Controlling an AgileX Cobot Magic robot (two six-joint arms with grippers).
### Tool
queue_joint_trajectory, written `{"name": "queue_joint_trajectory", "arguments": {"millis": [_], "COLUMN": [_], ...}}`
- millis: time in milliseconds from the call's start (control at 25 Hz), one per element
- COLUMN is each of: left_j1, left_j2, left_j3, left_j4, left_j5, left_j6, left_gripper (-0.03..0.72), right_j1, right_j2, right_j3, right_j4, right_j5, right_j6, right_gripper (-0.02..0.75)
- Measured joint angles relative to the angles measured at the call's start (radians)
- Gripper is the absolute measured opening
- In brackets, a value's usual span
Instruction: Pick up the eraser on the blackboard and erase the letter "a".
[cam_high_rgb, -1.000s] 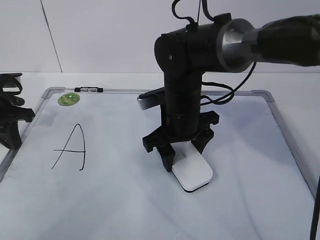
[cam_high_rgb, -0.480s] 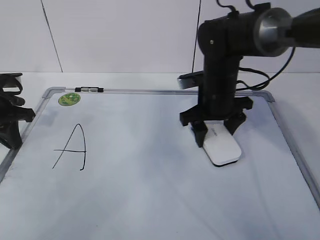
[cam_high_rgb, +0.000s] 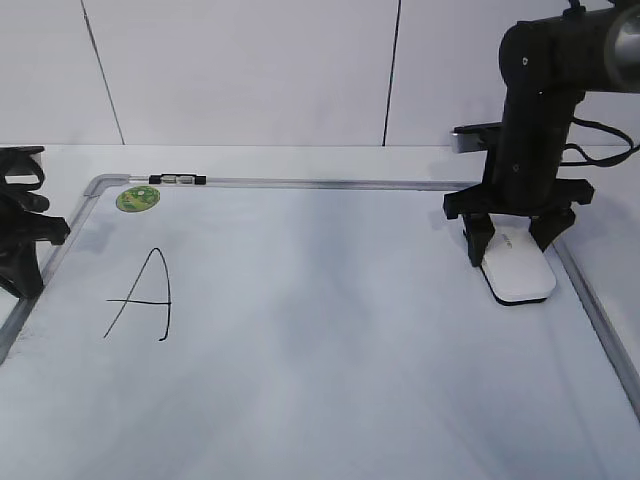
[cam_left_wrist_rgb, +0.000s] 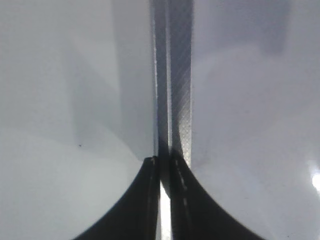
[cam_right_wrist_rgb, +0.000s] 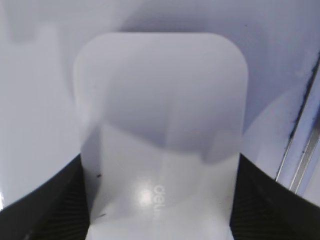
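The white eraser (cam_high_rgb: 522, 278) sits low at the blackboard's (cam_high_rgb: 320, 340) right edge, between the fingers of my right gripper (cam_high_rgb: 512, 250), which is shut on it. In the right wrist view the eraser (cam_right_wrist_rgb: 160, 115) fills the frame between the jaws (cam_right_wrist_rgb: 160, 172), grey lettering showing. No lowercase "a" shows anywhere on the board. My left gripper (cam_high_rgb: 20, 250) is shut and empty at the board's left edge; in the left wrist view its jaws (cam_left_wrist_rgb: 162, 175) hang over the grey frame (cam_left_wrist_rgb: 180, 100).
A tall capital "A" (cam_high_rgb: 145, 295) is drawn at the board's left. A round green sticker (cam_high_rgb: 137, 199) sits in the far-left corner, with a small dark clip (cam_high_rgb: 177, 180) on the top frame. The board's right frame (cam_right_wrist_rgb: 305, 150) runs close beside the eraser.
My right gripper has carried the eraser from the board's middle to its right edge. The left arm has not moved.
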Motion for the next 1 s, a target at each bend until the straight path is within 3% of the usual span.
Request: {"name": "queue_joint_trajectory", "arguments": {"millis": [240,680,840,1000], "left_j1": [0.000,0.000,0.000,0.000], "left_j2": [0.000,0.000,0.000,0.000], "left_j3": [-0.002,-0.002,-0.002,-0.002], "left_j4": [0.000,0.000,0.002,0.002], "left_j5": [0.008,0.028,0.032,0.032], "left_j6": [0.000,0.000,0.000,0.000], "left_gripper": [0.020,0.021,0.021,0.022], "right_j1": [0.074,0.449,0.480,0.454], "right_j2": [0.000,0.004,0.004,0.004], "right_j3": [0.000,0.000,0.000,0.000], "right_j4": [0.040,0.133,0.142,0.150], "right_j5": [0.000,-0.002,-0.002,-0.002], "right_j6": [-0.030,-0.059,-0.064,-0.067], "right_gripper": [0.541,0.541,0.541,0.541]}}
